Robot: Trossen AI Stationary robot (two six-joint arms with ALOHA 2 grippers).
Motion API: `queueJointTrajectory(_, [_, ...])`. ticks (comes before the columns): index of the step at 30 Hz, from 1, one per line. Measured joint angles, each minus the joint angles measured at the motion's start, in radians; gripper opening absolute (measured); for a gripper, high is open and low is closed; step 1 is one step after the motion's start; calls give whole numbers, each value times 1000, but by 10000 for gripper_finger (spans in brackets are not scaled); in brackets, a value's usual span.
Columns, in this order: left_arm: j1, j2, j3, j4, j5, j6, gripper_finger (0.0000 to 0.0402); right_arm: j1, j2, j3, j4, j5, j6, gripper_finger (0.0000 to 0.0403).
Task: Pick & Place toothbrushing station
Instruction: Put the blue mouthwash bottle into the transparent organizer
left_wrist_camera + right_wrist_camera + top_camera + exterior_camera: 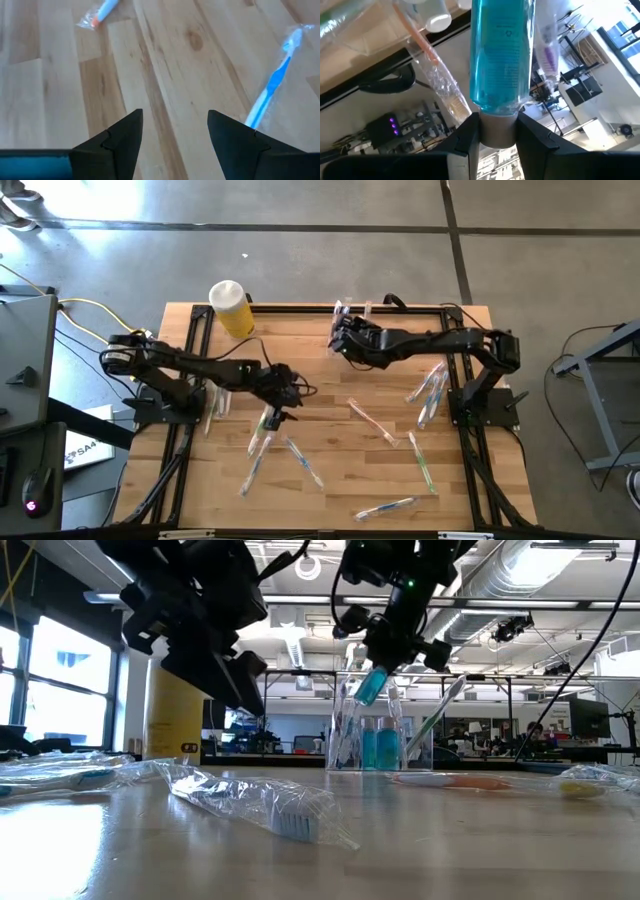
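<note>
There is one small clear plastic cup (415, 745) and one larger yellow cylinder container with a white top (232, 307). Three little teal white-capped tubes show in the low view: two standing inside the cup (381, 746) and one just above it (370, 687). Slim clear toothbrushes in crinkled wrappers, tinted teal, pink, white or green, lie loose on the wooden table (330, 480); they number about eleven (370, 421), though overlapping ones are hard to separate, and at least three more stand in the cup (441, 712).
</note>
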Motion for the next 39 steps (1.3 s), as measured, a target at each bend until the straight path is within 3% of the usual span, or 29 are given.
queueJointTrajectory(13, [34,0,0,27,28,69,218,16,65,-17,41,-11,-3,89])
queueJointTrajectory(21, [34,0,0,29,29,69,218,9,84,-18,42,44,41,89])
queueJointTrajectory(39, [35,0,0,18,101,77,218,12,83,-18,-103,-1,120,89])
